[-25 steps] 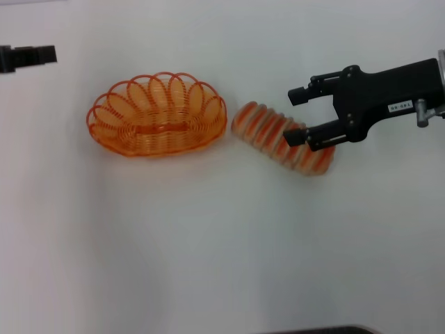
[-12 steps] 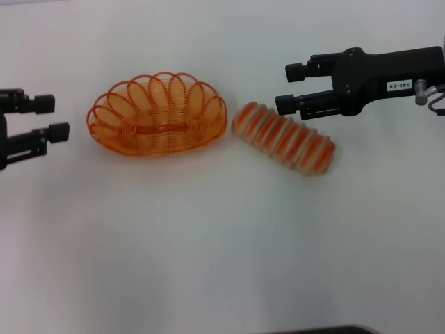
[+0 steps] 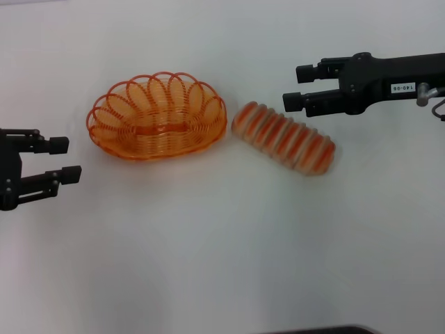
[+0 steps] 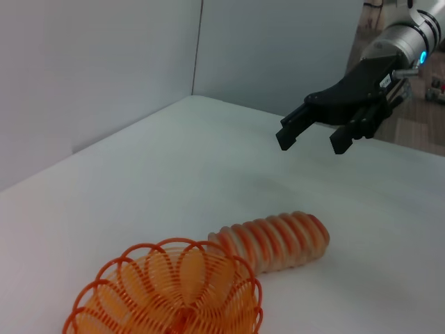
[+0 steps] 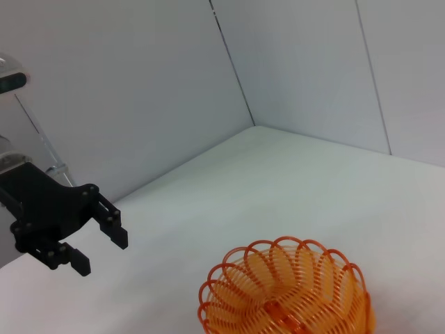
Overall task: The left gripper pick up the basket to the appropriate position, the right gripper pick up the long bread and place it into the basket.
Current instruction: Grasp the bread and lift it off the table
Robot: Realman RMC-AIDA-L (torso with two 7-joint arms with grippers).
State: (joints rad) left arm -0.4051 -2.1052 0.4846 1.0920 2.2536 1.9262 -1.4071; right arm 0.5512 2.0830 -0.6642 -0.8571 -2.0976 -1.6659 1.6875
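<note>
The orange wire basket stands empty on the white table, left of centre. The long bread lies just right of it, slanted, its near end close to the basket's rim. My right gripper, with a white label, is open and empty, hovering beyond the bread's far side. My left gripper is open and empty, left of the basket and a little nearer to me, apart from it. The left wrist view shows the basket, the bread and the right gripper above the table. The right wrist view shows the basket and the left gripper.
The white table carries only the basket and the bread. Grey walls close off its far side. A dark edge shows at the table's front.
My right gripper has drawn back from over the bread to its far side, still open. My left gripper has come in from the far left, nearer to me and closer to the basket.
</note>
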